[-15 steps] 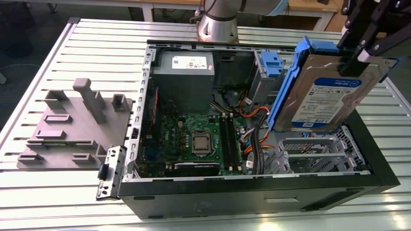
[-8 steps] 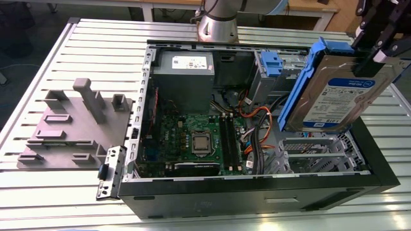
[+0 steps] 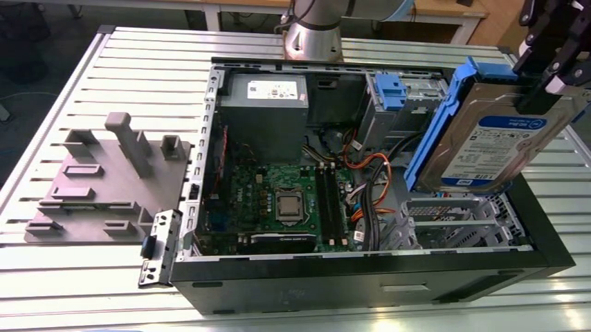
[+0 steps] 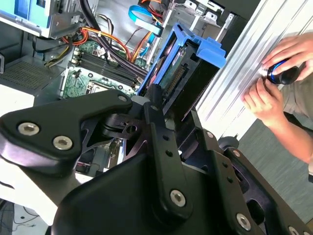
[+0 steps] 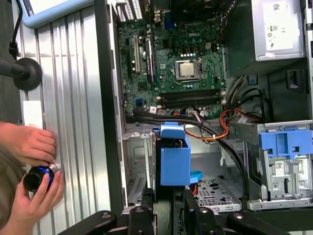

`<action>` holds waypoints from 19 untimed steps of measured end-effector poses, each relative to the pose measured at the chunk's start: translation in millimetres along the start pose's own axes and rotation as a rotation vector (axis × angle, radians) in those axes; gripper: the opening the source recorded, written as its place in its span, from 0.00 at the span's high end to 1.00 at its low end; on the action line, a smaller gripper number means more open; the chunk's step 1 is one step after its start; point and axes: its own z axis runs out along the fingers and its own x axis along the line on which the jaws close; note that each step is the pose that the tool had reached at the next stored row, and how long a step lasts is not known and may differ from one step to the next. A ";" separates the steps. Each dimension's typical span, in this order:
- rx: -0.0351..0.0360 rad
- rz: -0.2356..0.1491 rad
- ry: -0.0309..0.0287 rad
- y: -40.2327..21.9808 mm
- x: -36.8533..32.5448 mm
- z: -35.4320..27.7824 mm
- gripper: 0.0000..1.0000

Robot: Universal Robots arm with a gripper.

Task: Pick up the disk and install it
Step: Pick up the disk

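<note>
You will find the disk point(image 3: 489, 142) pinched between the fingers point(image 3: 533, 98) of the gripper point(image 3: 547, 97), tilted on edge above the open case point(image 3: 369, 283), at its 2 o'clock in the exterior view.

Workshop — slatted metal bench point(image 3: 111, 76), opened computer point(image 3: 369, 280).

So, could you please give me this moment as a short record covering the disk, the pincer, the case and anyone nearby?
disk: held on end, slightly tilted, over the open case at the exterior view's right
pincer: shut on the disk's upper end
computer case: open, motherboard and power supply exposed
install state: disk not yet seated in a bay
hands: two, at the table edge beside the case, holding a small dark object
grey fixture: on the table, exterior view's left
</note>
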 end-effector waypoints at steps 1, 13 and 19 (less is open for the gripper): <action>0.0001 -0.003 -0.0002 -0.2 0.0 0.1 0.65; -0.0262 -0.015 0.0018 -1.7 0.0 1.7 0.65; -0.0275 -0.019 -0.0129 -1.7 0.0 2.3 0.65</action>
